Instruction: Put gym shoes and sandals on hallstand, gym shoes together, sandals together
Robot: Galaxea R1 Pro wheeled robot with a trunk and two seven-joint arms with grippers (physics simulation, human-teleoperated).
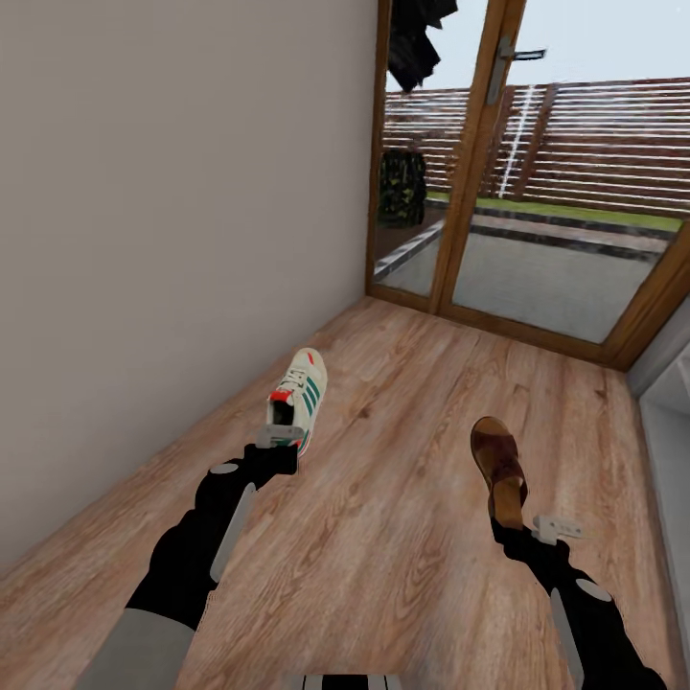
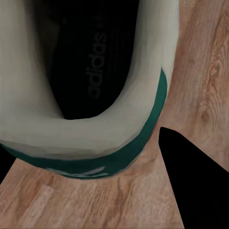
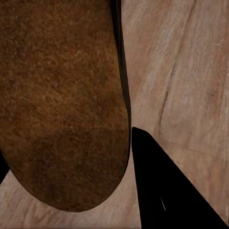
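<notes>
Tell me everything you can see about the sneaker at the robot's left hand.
The sneaker is cream-white with green side stripes, a red tongue top and a reddish sole edge. Its toe points away toward the glass door, close to the wall. The left hand is at its heel; the left wrist view looks into the dark opening, with a printed insole and green heel band. One dark finger sits beside the heel, above the wood floor.

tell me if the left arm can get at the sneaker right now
Yes, it looks so: the left gripper is already at the heel of the gym shoe, and the left wrist view shows a finger beside the heel collar. Nothing stands between them; a closed grasp seems likely.
</notes>
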